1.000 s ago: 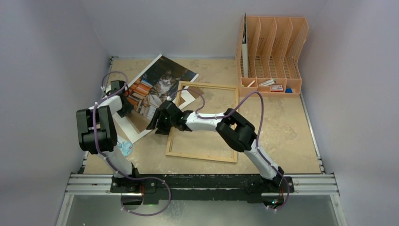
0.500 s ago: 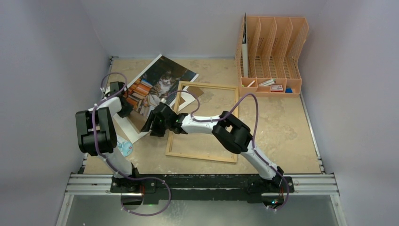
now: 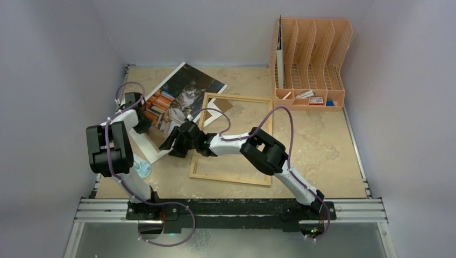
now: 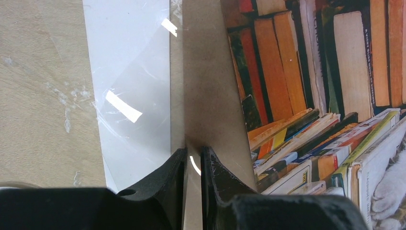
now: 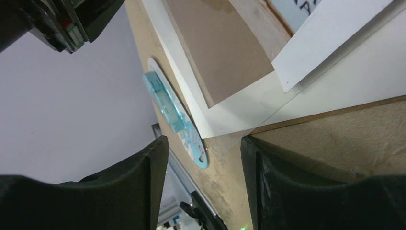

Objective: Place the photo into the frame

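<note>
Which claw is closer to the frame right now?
Right. The right claw hovers open beside the frame's left rail; the left claw is farther left, closing on the brown board beside the photo.

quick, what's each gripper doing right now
left gripper: closing on the edge of the brown backing board
right gripper: open, holding nothing

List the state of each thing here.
photo, lying flat outside the frame.
frame, lying flat, no photo in it.
left gripper, fingers almost together at the brown board's edge.
right gripper, fingers wide open, holding nothing.
file organiser, upright.
</note>
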Action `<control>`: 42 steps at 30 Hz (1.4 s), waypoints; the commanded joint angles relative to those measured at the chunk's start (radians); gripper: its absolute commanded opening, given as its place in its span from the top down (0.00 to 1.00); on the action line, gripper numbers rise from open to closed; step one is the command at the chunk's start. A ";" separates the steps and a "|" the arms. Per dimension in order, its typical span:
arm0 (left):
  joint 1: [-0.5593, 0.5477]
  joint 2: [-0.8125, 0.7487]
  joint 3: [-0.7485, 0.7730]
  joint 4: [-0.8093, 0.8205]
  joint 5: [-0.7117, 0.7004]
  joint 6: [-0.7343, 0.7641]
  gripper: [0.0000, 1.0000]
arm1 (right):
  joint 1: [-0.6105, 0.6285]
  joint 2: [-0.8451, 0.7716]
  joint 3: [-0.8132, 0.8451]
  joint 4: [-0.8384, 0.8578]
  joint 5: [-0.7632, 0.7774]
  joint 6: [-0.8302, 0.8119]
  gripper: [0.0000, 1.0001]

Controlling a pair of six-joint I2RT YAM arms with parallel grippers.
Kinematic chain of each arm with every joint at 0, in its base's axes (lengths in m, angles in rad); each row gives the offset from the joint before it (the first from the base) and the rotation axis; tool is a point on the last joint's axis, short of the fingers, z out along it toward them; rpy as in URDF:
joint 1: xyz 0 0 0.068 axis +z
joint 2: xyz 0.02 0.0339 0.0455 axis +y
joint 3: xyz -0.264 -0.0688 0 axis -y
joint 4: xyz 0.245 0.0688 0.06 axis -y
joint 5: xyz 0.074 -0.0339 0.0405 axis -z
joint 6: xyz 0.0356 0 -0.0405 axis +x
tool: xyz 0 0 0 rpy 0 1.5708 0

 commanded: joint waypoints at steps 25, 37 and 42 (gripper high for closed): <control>-0.002 0.157 -0.114 -0.178 0.147 0.004 0.85 | -0.040 -0.036 -0.170 0.570 -0.008 0.153 0.39; -0.002 0.162 -0.099 -0.180 0.150 0.002 0.85 | -0.036 -0.035 -0.185 0.378 0.047 0.162 0.41; -0.002 0.167 -0.098 -0.180 0.150 0.008 0.86 | -0.040 -0.026 -0.196 0.389 0.064 0.156 0.54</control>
